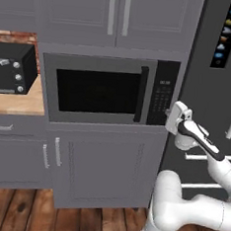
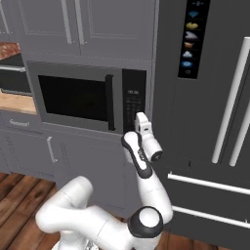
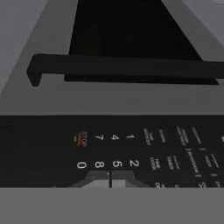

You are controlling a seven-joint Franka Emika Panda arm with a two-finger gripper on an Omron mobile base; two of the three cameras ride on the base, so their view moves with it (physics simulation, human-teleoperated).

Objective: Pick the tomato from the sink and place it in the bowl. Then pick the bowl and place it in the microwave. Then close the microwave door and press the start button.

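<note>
While the microwave door [image 1: 97, 90] sits shut, the arm reaches forward, closed pincer [image 3: 110, 179] at the keypad [image 3: 131, 148].

Flat, even light covers the rendered kitchen, with no clear source and only faint shadows under the grey upper cabinets [image 1: 116, 18]. The microwave door's large dark window [image 1: 97, 91] shows no glare. All pictures are soft and low in detail; in the hand view the black keypad panel's small labels [image 3: 175, 148] blur.
</note>
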